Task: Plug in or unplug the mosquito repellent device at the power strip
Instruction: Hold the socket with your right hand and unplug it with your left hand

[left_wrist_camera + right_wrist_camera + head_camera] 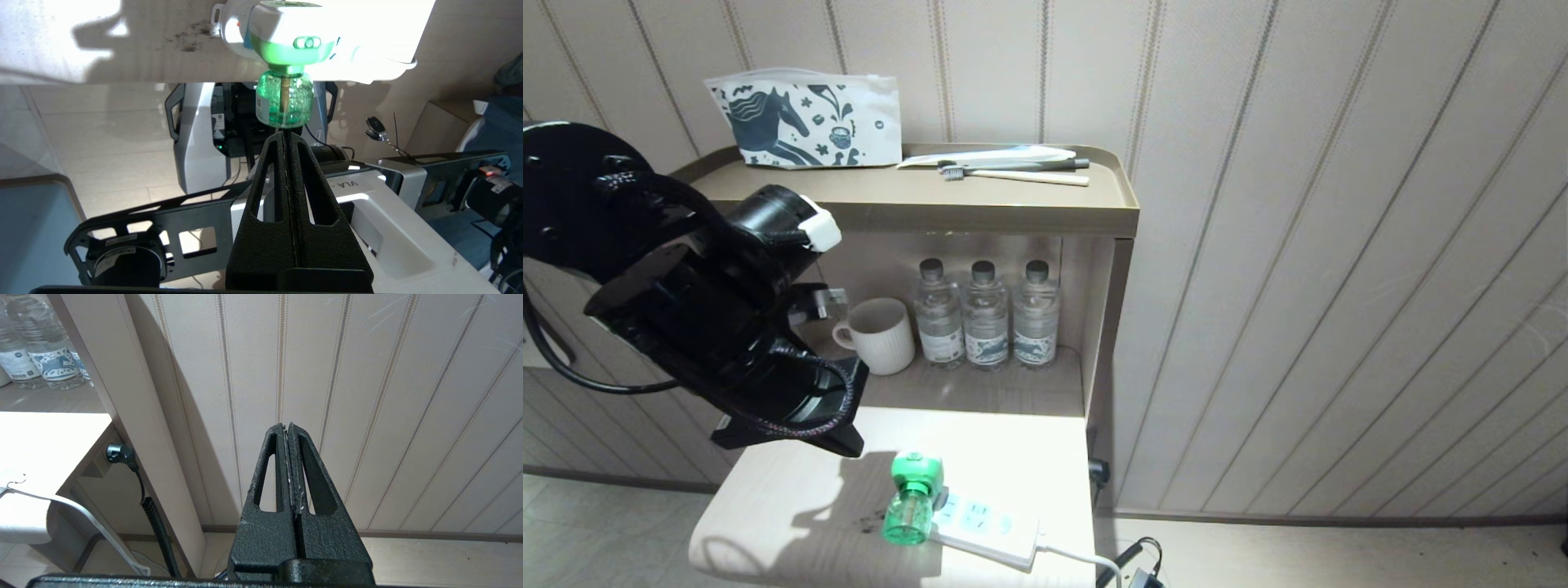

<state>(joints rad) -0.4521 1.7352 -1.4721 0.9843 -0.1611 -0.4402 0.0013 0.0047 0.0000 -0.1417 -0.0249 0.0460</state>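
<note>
A striped panelled wall (1339, 245) backs a tan shelf unit (980, 214) and a pale wooden table (792, 506). On the left of the top shelf stands a horse-print pouch (805, 121), with toothbrushes (1013, 171) to its right. In the niche below, a white mug (878, 335) stands beside three capped water bottles (986, 314). The left arm reaches in from the left above the table's bare left half. The left gripper (287, 136) is pressed closed, empty, its tips just short of the mosquito repellent device (913, 498). The device sits plugged into the power strip (988, 529) near the table's front right edge. The right gripper (288, 428), also closed, faces the wall.
</note>
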